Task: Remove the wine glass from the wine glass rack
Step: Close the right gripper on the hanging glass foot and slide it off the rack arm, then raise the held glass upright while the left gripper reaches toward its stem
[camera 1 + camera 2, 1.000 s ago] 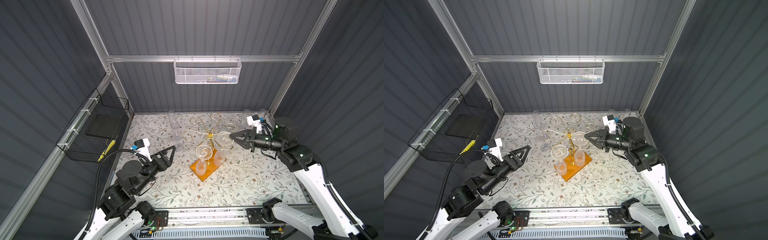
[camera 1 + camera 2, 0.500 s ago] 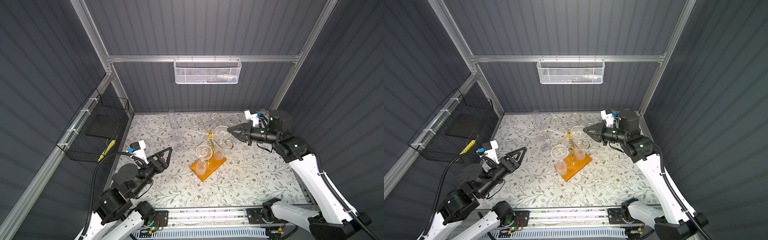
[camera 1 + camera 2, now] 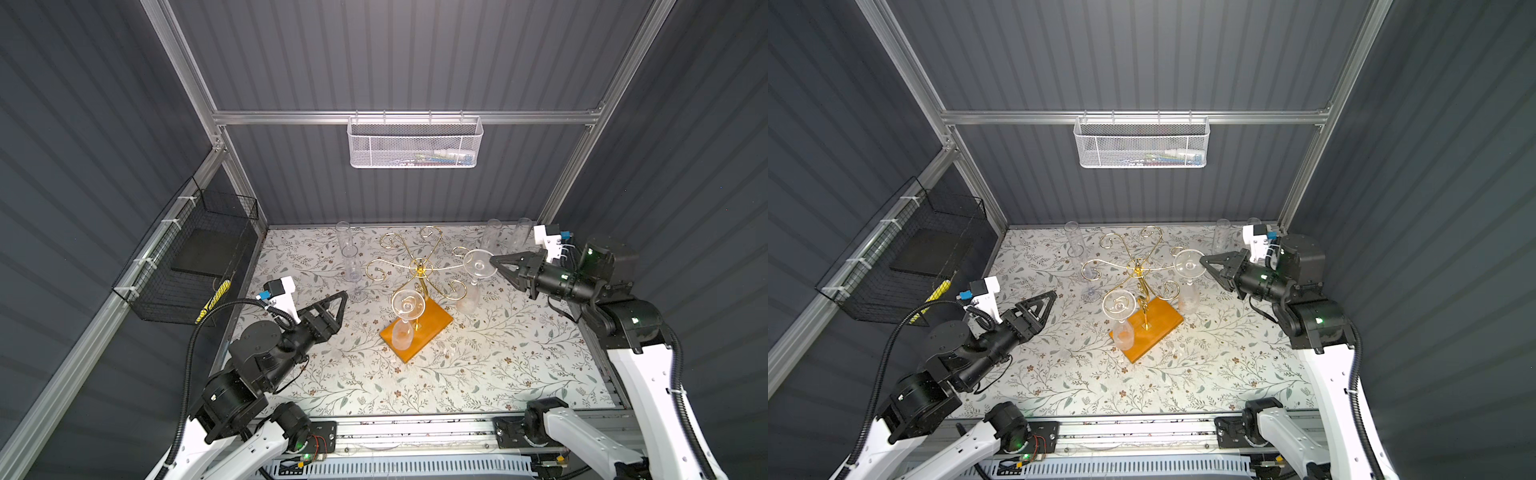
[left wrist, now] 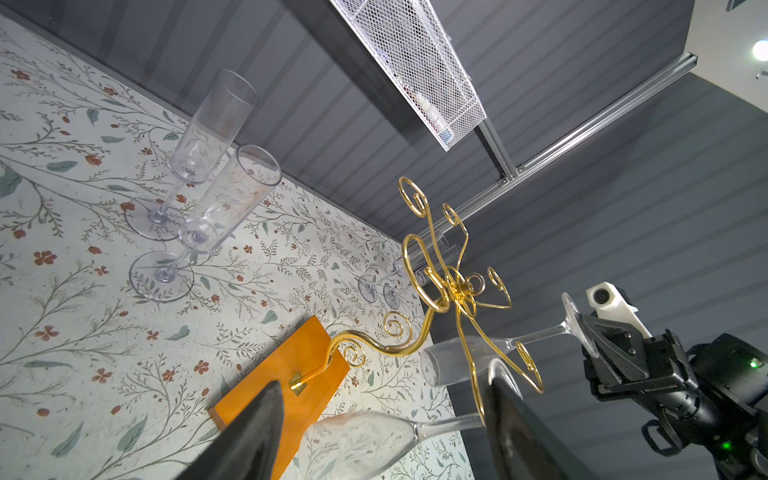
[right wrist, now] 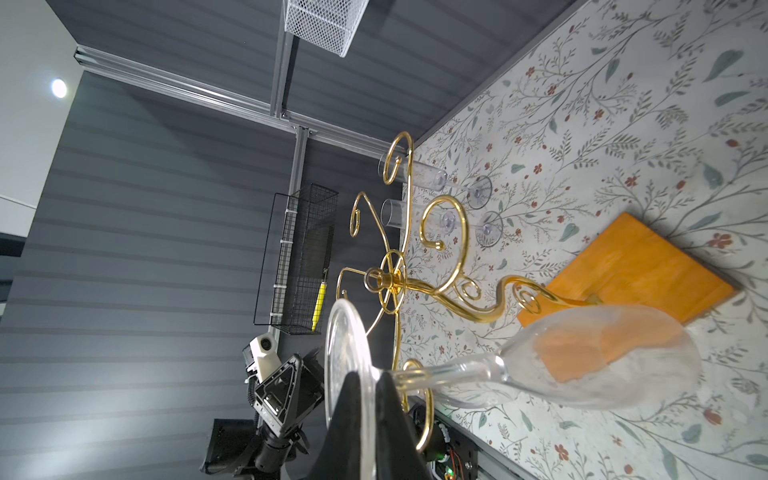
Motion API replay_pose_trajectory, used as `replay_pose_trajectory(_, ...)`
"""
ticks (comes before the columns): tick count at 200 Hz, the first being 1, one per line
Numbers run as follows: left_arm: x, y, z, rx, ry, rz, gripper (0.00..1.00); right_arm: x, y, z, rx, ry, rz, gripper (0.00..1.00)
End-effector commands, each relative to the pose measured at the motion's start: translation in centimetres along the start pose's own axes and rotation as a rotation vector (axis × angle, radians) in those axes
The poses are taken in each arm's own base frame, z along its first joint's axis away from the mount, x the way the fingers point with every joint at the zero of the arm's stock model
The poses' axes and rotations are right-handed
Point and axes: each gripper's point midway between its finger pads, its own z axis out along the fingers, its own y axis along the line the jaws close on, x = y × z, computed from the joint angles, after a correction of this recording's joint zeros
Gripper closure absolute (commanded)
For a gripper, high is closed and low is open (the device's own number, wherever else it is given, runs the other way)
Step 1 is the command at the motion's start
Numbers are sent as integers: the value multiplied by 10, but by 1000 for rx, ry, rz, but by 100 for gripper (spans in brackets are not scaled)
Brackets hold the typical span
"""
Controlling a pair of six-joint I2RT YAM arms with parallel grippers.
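There is 1 wine glass rack point(image 3: 420, 266) with 6 curled arms, and it stands in the middle of the tabletop point(image 3: 478, 374). 2 glasses are foot up: the wine glass point(image 3: 478, 266) off the rack on its right side, and a second wine glass point(image 3: 405, 316) hanging at a front arm above the orange base. 4 flutes stand upright near the back wall: 2 left flutes point(image 3: 353, 268) and 2 right flutes point(image 3: 492, 235).

The right end effector point(image 3: 494, 262) is closed narrow on the rim of the wine glass's round foot. In the right wrist view both fingers point(image 5: 349, 415) pinch this disc. The left end effector point(image 3: 337, 311) is wide apart and holds nothing. It hovers left of the rack, well apart from it.

The wine glass's long axis is nearly vertical, with the mouth pointing down to the tabletop. Its stem is clear of the rack's curls, out to the right of them.
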Motion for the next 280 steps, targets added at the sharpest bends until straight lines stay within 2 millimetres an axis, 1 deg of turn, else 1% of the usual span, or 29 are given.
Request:
replay_pose_trajectory(1, -18, -35, 1, 102, -22, 54, 22, -2, 28, -22, -41, -46, -172, 100)
replay_pose_trajectory(19, -25, -56, 9, 145, -6, 97, 22, -11, 48, -37, -51, -129, -323, 100)
replay_pose_trajectory(30, -28, -69, 15, 173, 4, 118, 22, -15, 64, -46, -79, -179, -417, 100)
replay_pose_trajectory(49, -35, -98, 24, 265, 11, 139, 22, -24, 90, -60, -132, -276, -565, 100)
replay_pose_trajectory(64, -41, -123, 31, 348, 10, 142, 21, -27, 116, -71, -213, -355, -705, 100)
replay_pose_trajectory(83, -48, -154, 38, 457, 22, 98, 21, -25, 144, -82, -329, -433, -882, 100)
replay_pose_trajectory(96, -49, -173, 42, 533, 46, 65, 21, -22, 156, -86, -394, -470, -980, 100)
replay_pose_trajectory(110, -48, -187, 47, 589, 71, 50, 21, -17, 165, -87, -464, -496, -1077, 100)
replay_pose_trajectory(120, -47, -193, 53, 615, 86, 26, 20, -12, 171, -89, -523, -516, -1150, 100)
replay_pose_trajectory(144, -52, -213, 57, 735, 86, -49, 20, 8, 178, -91, -669, -562, -1321, 100)
replay_pose_trajectory(146, -48, -216, 55, 755, 106, -47, 20, 9, 178, -91, -677, -564, -1330, 100)
replay_pose_trajectory(156, -47, -222, 56, 782, 126, -46, 20, 14, 179, -89, -712, -574, -1372, 100)
replay_pose_trajectory(170, -41, -221, 64, 772, 156, -48, 20, 23, 177, -84, -747, -592, -1445, 100)
replay_pose_trajectory(193, -37, -223, 69, 809, 173, -85, 19, 36, 173, -72, -782, -590, -1520, 100)
replay_pose_trajectory(220, -34, -233, 72, 880, 203, -118, 19, 55, 169, -59, -848, -555, -1593, 100)
replay_pose_trajectory(243, -30, -240, 75, 922, 247, -134, 19, 65, 166, -48, -882, -549, -1639, 100)
replay_pose_trajectory(280, -21, -239, 80, 936, 286, -157, 22, 78, 164, -29, -904, -534, -1709, 100)
